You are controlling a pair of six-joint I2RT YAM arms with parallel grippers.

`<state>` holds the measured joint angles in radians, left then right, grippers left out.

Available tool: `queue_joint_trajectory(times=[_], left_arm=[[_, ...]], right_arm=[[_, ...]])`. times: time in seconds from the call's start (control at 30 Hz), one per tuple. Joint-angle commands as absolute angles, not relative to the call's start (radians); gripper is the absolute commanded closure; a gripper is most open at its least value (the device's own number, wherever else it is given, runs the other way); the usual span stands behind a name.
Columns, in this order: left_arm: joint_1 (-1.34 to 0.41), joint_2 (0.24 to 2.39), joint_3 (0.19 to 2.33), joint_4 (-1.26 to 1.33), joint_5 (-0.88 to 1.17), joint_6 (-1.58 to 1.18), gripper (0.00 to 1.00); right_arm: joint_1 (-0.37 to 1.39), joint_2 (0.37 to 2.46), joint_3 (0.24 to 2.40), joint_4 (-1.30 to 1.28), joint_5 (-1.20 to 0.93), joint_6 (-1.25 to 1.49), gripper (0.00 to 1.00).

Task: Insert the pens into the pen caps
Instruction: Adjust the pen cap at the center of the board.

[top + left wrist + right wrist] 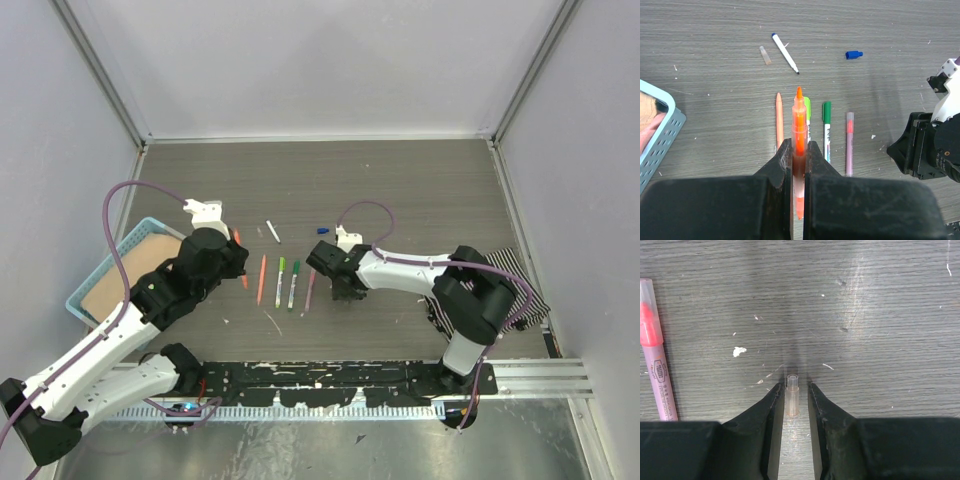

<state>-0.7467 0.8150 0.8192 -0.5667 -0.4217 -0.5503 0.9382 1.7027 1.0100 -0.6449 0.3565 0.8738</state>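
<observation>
My left gripper (799, 150) is shut on an orange-tipped pen (799, 117) with a clear barrel, held above the table and pointing away. Below it lie an all-orange pen (779, 120), two green-ended pens (826, 125) and a pink pen (849, 145) in a row. Farther off are a white pen with a blue end (785, 52), a clear cap (765, 55) and a blue cap (853, 54). My right gripper (792, 390) is down at the table, open. A small clear pen cap (792, 397) lies between its fingers with gaps either side. The pink pen (655, 355) lies to its left.
A light blue basket (150, 222) stands at the left beside my left arm. A striped cloth (520, 290) lies under the right arm at the right. The right arm's black wrist (935, 145) sits close to the right of the pen row.
</observation>
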Motion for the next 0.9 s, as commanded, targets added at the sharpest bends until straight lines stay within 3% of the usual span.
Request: queue_joint_trajectory(times=[0.0,0.57,0.87], left_arm=[[-0.742,0.805,0.828,-0.547,-0.442,-0.543,0.93],[-0.742,0.802,0.826,-0.547,-0.436,-0.545,0.93],[-0.742,0.798,0.829,-0.552,-0.439,-0.546,0.93]], right_arm=[[0.936,1.715,1.002,-0.647,0.306,0.869,0.68],[0.919,1.669,0.956,-0.643,0.25,0.867,0.69],[0.897,1.678,0.949,-0.634,0.253,0.855,0.75]])
